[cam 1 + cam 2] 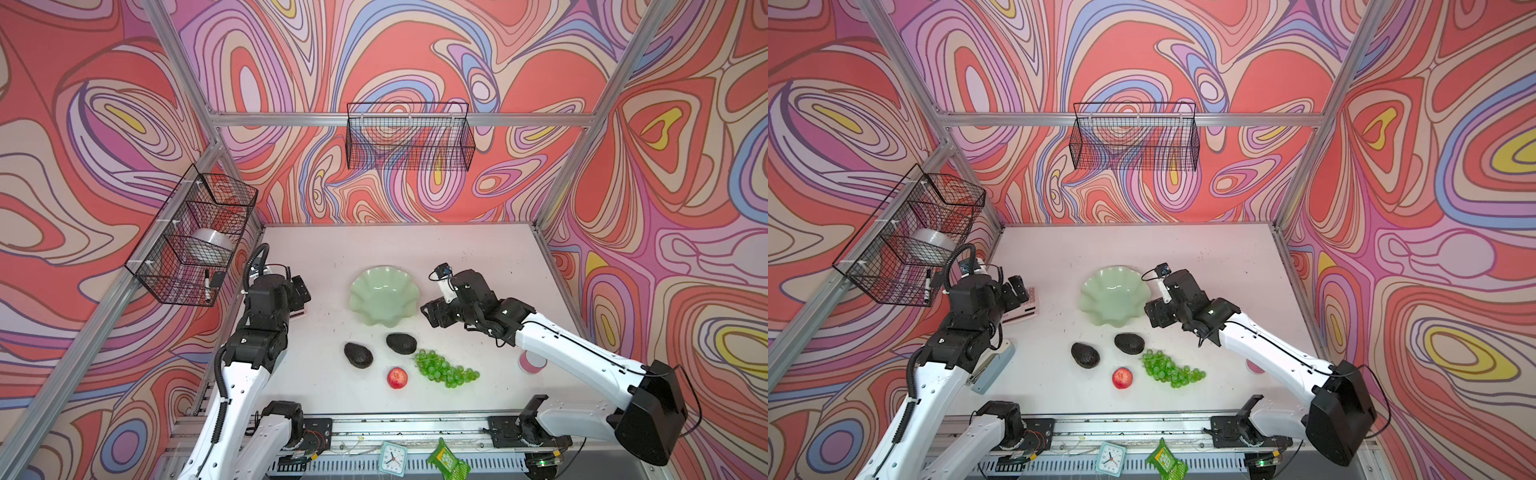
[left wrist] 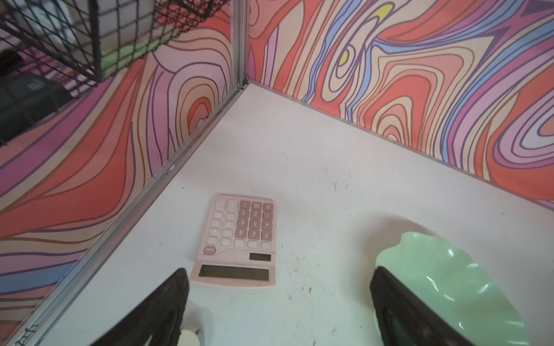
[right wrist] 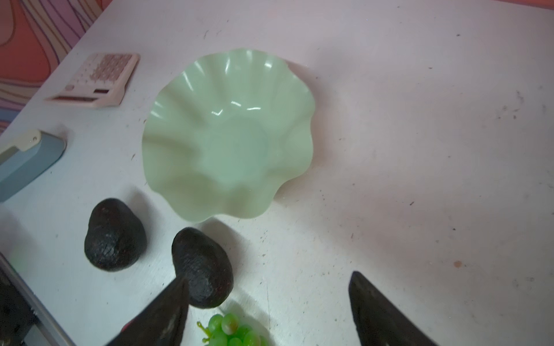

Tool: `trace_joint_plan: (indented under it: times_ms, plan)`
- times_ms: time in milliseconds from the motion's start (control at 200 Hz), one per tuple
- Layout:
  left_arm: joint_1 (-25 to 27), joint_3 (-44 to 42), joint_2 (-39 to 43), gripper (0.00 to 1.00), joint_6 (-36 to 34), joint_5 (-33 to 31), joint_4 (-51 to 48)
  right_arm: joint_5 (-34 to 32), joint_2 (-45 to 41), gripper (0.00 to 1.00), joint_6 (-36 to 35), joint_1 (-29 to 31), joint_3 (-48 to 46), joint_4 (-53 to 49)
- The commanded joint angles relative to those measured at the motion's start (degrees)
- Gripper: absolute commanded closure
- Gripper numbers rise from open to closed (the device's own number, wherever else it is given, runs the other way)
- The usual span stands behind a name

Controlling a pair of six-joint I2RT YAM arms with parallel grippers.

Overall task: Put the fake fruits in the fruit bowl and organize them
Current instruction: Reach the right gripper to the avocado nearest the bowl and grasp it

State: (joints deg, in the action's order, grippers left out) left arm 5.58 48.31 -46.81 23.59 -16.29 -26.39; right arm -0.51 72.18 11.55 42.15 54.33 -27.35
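Observation:
The pale green fruit bowl [image 1: 383, 296] [image 1: 1115, 296] [image 3: 227, 134] stands empty mid-table. In front of it lie two dark avocados [image 1: 358, 354] [image 1: 401, 343], a red apple [image 1: 397, 377] and a bunch of green grapes [image 1: 444, 369]. My right gripper [image 3: 269, 277] hovers open just right of the bowl, above the nearer avocado [image 3: 207, 269] and the grapes [image 3: 230, 332], holding nothing. My left gripper [image 2: 278, 284] is open and empty at the left, over bare table between a calculator and the bowl's rim [image 2: 455, 287].
A pink calculator [image 2: 239, 239] [image 3: 96, 81] lies near the left wall, a blue-grey stapler [image 1: 992, 365] closer to the front. A pink-and-white container [image 1: 532, 361] sits under the right arm. A clock [image 1: 392, 457] and a green packet [image 1: 449, 459] rest on the front rail. Wire baskets [image 1: 195, 237] [image 1: 409, 137] hang on the walls.

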Motion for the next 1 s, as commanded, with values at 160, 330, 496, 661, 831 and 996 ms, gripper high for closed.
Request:
trace_joint_plan:
  times_ms: [160, 330, 496, 661, 831, 996]
  plan:
    - [-0.31, -0.10, -0.44, 0.05, -0.17, 2.33, -3.14, 1.07, 5.14, 0.14, -2.93, 8.65, -2.62, -1.42]
    - [-0.31, -1.05, 0.22, 0.05, 0.26, 2.17, -2.58, 2.18, 11.67, 0.15, -3.79, 9.93, -1.39, 2.72]
    - [-0.31, -0.59, 0.14, 0.05, 0.31, 1.99, -3.86, 1.13, 18.85, 0.19, -4.61, 11.23, 1.23, 4.09]
    - [-0.31, -0.77, -0.10, 0.04, 0.49, 1.99, -3.84, 1.05, 22.82, 0.23, -4.47, 12.28, 2.12, 6.88]
    - [-0.31, -0.72, -0.80, 0.04, 0.59, 2.72, -4.04, -0.47, 25.83, 0.31, -4.26, 12.84, 3.27, 7.84]
    - [-0.31, -0.79, -0.92, 0.04, 0.69, 2.86, -4.17, -1.75, 26.11, 0.44, -3.99, 12.87, 2.96, 7.87]
